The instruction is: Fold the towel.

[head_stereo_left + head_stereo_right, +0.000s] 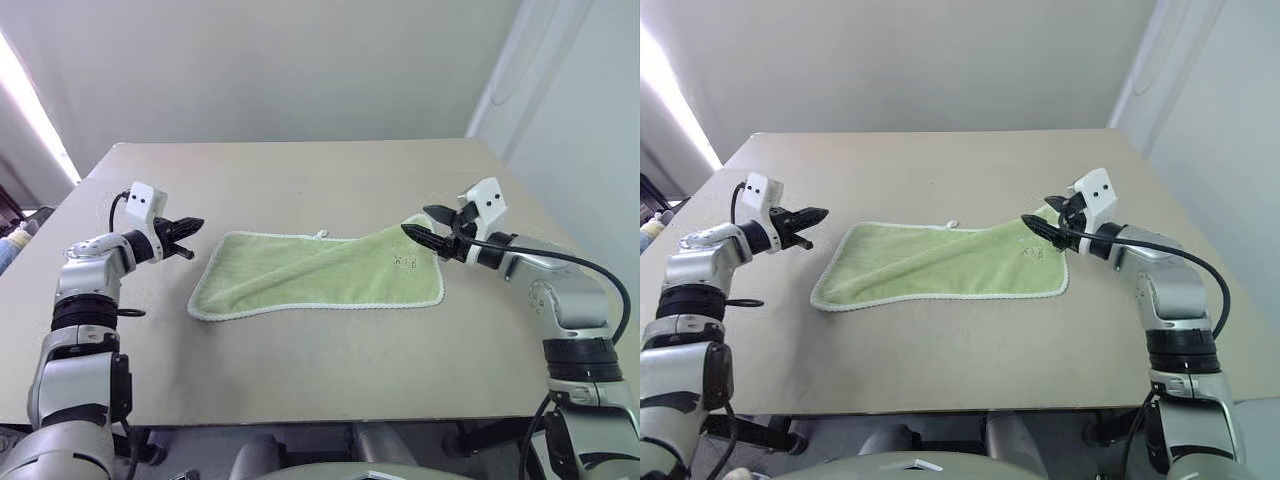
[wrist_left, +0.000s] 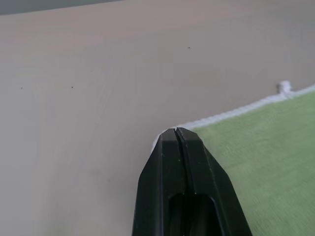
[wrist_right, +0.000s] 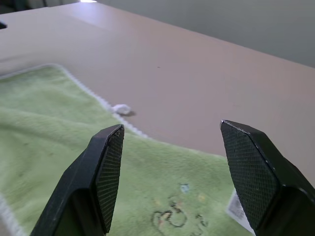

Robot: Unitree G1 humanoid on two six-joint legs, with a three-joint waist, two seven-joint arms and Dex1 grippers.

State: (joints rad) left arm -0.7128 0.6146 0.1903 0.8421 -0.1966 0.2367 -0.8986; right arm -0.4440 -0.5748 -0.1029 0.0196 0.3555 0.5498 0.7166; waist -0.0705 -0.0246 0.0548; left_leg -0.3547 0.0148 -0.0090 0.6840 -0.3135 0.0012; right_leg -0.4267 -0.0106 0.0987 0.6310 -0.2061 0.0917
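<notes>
Head views, towel: the small light-green terry cloth towel [image 1: 318,274] with whitish stitched edging is lying spread and slightly rumpled on the middle of the flat beige table [image 1: 300,180], a diagonal crease running across it.
Head views, left gripper [image 1: 186,238]: it is hovering just left of the towel's far-left corner, its black fingers pressed together on nothing.
Head views, right gripper [image 1: 428,226]: it is hanging over the towel's far-right corner, jaws spread, holding nothing.
Left wrist view: the closed fingertips [image 2: 176,140] are pointing at the towel's stitched corner.
Right wrist view: the parted pads [image 3: 110,169] are framing the small dark embroidered mark [image 3: 172,216].
Handling: likely light, limp and grippy; pinching the far corners at the hem seems best.
</notes>
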